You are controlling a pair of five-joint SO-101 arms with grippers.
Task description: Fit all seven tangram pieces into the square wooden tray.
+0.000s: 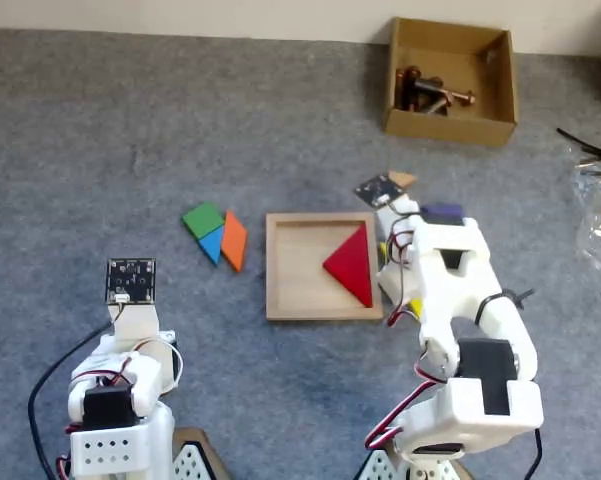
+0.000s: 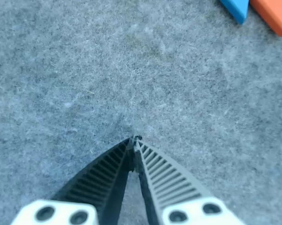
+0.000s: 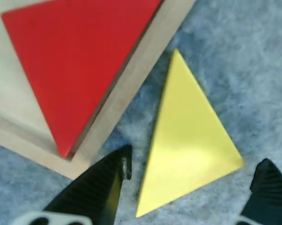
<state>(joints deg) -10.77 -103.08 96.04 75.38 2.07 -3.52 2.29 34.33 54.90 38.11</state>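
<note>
one piece, the red triangle, sat in the wooden tray. your right gripper stood spread wide and empty, astride the yellow triangle, which lay flat on the carpet just outside the tray's wall. you needed to lower squarely, close across the triangle's edges and keep clear of that wall. your left gripper was clenched on nothing above bare carpet.

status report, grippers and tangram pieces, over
Left gripper shut, over carpet. Right gripper open, astride yellow triangle just outside tray. Red triangle in tray.
</note>
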